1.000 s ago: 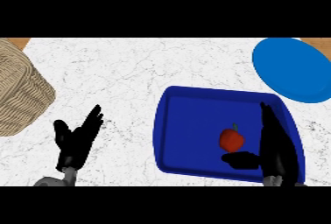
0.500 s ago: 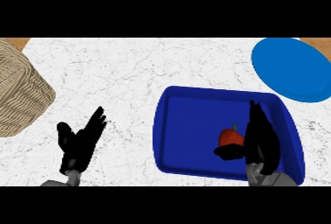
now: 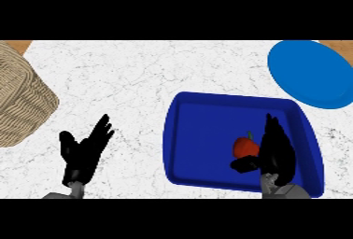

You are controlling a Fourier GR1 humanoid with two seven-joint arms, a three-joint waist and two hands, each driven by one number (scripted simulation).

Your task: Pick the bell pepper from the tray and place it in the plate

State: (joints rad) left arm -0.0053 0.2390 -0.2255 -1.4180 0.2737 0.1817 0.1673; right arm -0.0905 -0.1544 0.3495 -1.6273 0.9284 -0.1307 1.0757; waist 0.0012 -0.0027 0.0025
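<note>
While the small red bell pepper [image 3: 244,146] sits inside the dark blue rectangular tray [image 3: 200,140], the right hand [image 3: 274,150] stands just beside it, fingers straight, thumb under the pepper's near side. Up right lies the round blue plate [image 3: 310,73]. At lower left, the left hand [image 3: 84,151] rests open.

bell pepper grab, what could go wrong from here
The right hand is beside the bell pepper with its thumb under it, not clearly curled round it, so the pepper might roll across the tray as the fingers close. The plate lies beyond the tray's far rim and runs off the view's right edge, so a low carry could clip that rim.
</note>
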